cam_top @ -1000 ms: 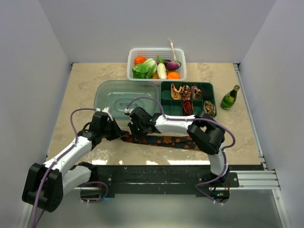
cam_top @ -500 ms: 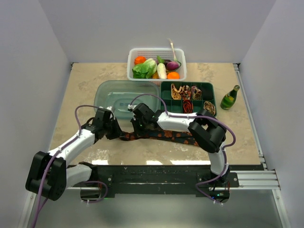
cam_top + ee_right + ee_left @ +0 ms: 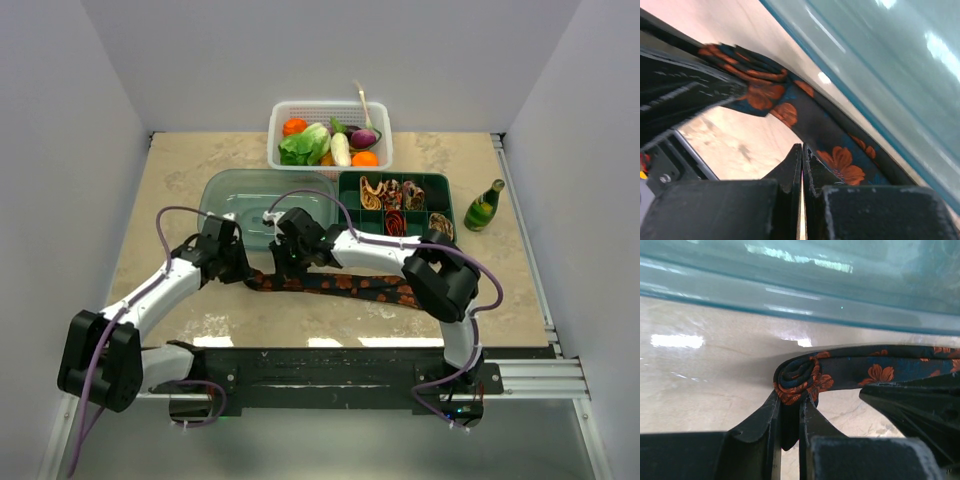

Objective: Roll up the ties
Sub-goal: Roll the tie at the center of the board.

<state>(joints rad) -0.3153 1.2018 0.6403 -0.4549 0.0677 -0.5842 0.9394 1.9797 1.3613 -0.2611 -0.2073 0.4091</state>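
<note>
tie [image 3: 870,371] end rolled, pinched in left gripper [image 3: 789,412]

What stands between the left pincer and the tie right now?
Nothing visible: the left pincer is clamped on the tie's rolled end. The teal tub lies just behind the roll, and the shut right pincer sits at the band beside it.

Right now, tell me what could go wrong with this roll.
1. The left gripper pinches only the lower edge of the small roll in the black tie; the coil may loosen or slip out.
2. The roll sits close to the teal lid and may snag on its rim.
3. The right gripper is shut, not gripping the band, so the flat length may twist.
</note>
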